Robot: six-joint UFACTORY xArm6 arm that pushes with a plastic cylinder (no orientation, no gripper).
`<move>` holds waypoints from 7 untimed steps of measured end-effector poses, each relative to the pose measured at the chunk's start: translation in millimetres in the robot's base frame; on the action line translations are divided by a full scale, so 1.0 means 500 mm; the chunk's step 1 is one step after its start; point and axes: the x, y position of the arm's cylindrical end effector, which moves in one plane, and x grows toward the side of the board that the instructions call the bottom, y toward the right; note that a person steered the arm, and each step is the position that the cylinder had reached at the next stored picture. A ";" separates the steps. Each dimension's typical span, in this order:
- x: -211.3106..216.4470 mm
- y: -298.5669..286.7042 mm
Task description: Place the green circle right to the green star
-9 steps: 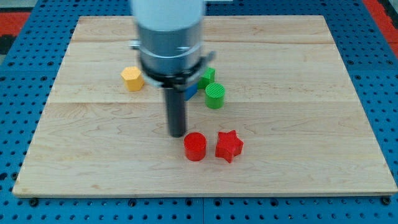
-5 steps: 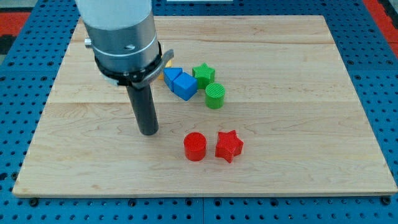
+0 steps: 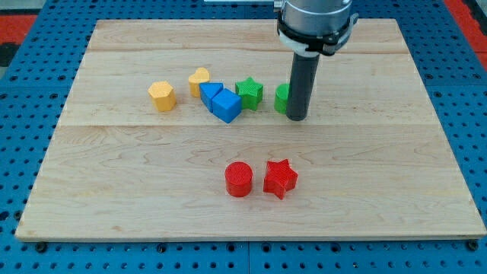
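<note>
A pale wooden board (image 3: 380,190) made of long glued planks with fine grain lies on a blue pegboard (image 3: 23,137) dotted with rows of small holes, and a patch of red pegboard (image 3: 19,23) shows at the view's top left. The blocks look like matte plastic with faint ridged layers. My tip (image 3: 297,118), the lower end of a smooth dark round rod hanging from a grey cylinder with a black collar, rests on the board just at the right side of the green circle (image 3: 282,98), whose right part is hidden behind the rod; the arm has no pincer, so none is wide, narrow or holding anything. The green circle sits right of the green star (image 3: 249,92), close beside it with a narrow gap. Left of the star are two blue blocks, a larger blue cube (image 3: 226,105) touching a smaller blue block (image 3: 208,92), then a yellow heart (image 3: 198,79) touching the smaller blue one, and further left a yellow hexagon (image 3: 162,96) standing apart. Toward the view's bottom, a red cylinder (image 3: 238,180) and a red star (image 3: 280,179) stand side by side, well apart from the tip. No writing or labels can be read, and there are no containers.
</note>
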 end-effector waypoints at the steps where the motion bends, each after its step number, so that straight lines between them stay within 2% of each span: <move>1: 0.017 -0.029; 2: 0.036 -0.088; 6: 0.036 -0.073; 7: 0.017 -0.124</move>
